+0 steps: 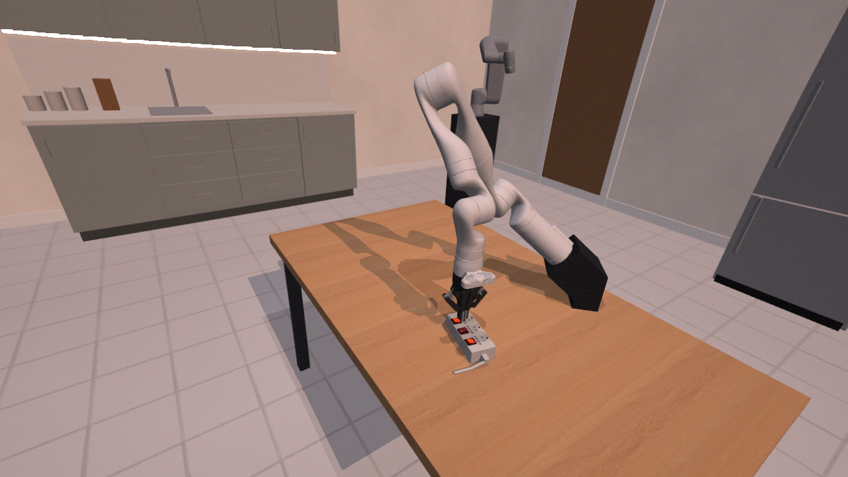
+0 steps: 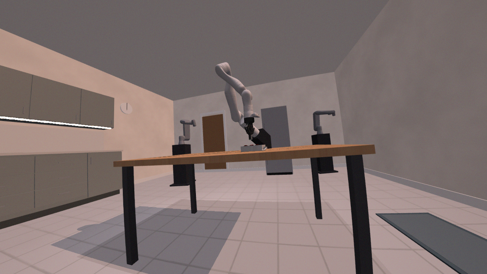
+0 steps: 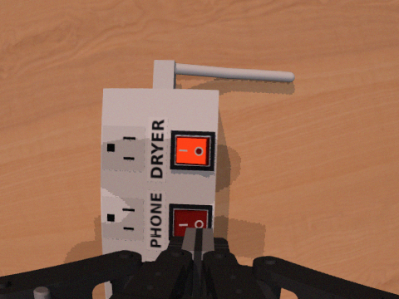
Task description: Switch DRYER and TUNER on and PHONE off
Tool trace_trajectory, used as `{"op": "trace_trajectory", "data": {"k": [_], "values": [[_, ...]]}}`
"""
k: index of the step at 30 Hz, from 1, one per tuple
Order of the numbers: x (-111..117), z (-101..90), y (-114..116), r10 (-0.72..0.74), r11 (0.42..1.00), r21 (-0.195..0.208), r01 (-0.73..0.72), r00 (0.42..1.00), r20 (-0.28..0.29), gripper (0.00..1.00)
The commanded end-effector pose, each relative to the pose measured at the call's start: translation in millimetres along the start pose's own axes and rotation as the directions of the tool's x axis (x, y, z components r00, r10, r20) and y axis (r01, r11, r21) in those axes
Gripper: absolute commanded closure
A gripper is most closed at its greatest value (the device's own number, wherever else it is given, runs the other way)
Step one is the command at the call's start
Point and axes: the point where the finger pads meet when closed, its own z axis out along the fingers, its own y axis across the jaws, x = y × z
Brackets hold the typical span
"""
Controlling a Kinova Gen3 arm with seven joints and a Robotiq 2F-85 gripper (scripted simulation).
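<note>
A white power strip (image 1: pixel 479 351) (image 2: pixel 252 148) (image 3: pixel 128 111) lies flat and right way up on the wooden table (image 1: pixel 593 385) (image 2: pixel 238 157) (image 3: pixel 311 17). In the wrist view the DRYER switch (image 3: pixel 192 151) glows bright red. The PHONE switch (image 3: pixel 189 221) is a darker red. The TUNER switch is hidden under my fingers there; in the top view the far-end switch (image 1: pixel 457 320) shows red. My gripper (image 1: pixel 464 313) (image 2: pixel 251 137) (image 3: pixel 199 245) is shut and empty, pointing down, its tips just above the near edge of the PHONE switch.
A short grey cable stub (image 1: pixel 468 369) (image 3: pixel 233 73) sticks out of the strip's DRYER end. My black arm base (image 1: pixel 578 272) stands on the table behind the strip. Two other arms on pedestals (image 2: pixel 182 150) (image 2: pixel 321 143) stand beyond the table.
</note>
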Motion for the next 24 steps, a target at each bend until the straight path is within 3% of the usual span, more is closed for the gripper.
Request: {"op": "trace_trajectory", "data": {"k": [1, 12, 13, 24], "values": [[0.8, -0.7, 0.1, 0.0, 1.0, -0.001, 0.0, 1.0, -0.003, 1.0], [0.8, -0.7, 0.1, 0.0, 1.0, -0.001, 0.0, 1.0, -0.003, 1.0], [0.8, -0.7, 0.1, 0.0, 1.0, -0.001, 0.0, 1.0, -0.003, 0.0], [0.8, -9.4, 0.1, 0.0, 1.0, -0.001, 0.0, 1.0, -0.003, 0.0]]}}
